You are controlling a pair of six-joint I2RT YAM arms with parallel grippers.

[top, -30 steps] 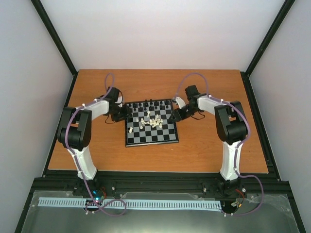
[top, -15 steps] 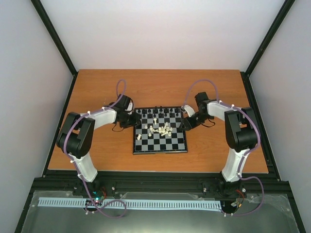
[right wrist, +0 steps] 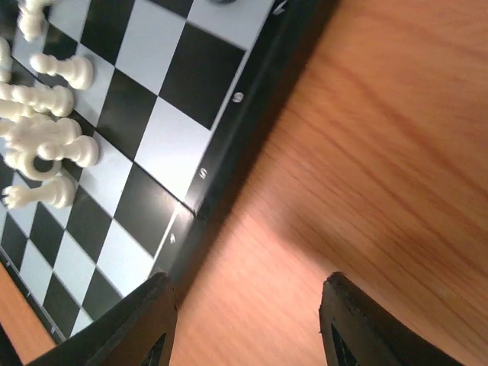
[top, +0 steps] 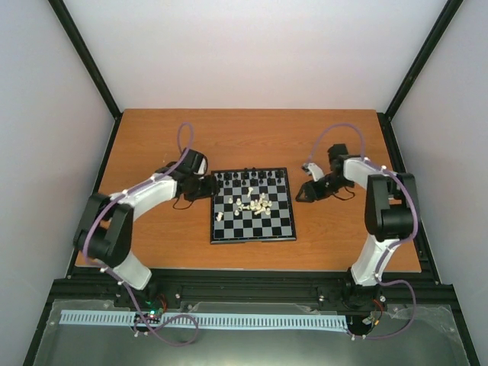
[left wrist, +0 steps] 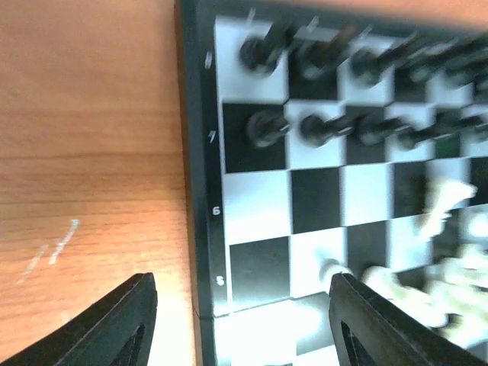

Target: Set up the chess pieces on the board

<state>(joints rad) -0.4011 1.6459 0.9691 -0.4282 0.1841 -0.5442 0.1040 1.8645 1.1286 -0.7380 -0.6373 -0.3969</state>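
The checkered board [top: 263, 229] lies mid-table. Black chessmen [top: 252, 176] stand in two rows along its far edge; they show in the left wrist view [left wrist: 263, 127]. Cream-white chessmen [top: 254, 204] lie heaped near the board's middle, also in the right wrist view [right wrist: 46, 137]. My left gripper [top: 207, 187] is open and empty, its jaws astride the board's left border [left wrist: 200, 252]. My right gripper [top: 303, 194] is open and empty over bare wood just right of the board's right border [right wrist: 229, 164].
The wooden table [top: 252, 133] is ringed by a black frame [top: 244, 278] and pale walls. Purple cables [top: 341, 130] loop off both arms. A white slotted rail [top: 206, 320] runs below the near edge.
The board has slid to the right across the table. My left gripper followed its left edge. My right gripper drew away to the right, off the board.
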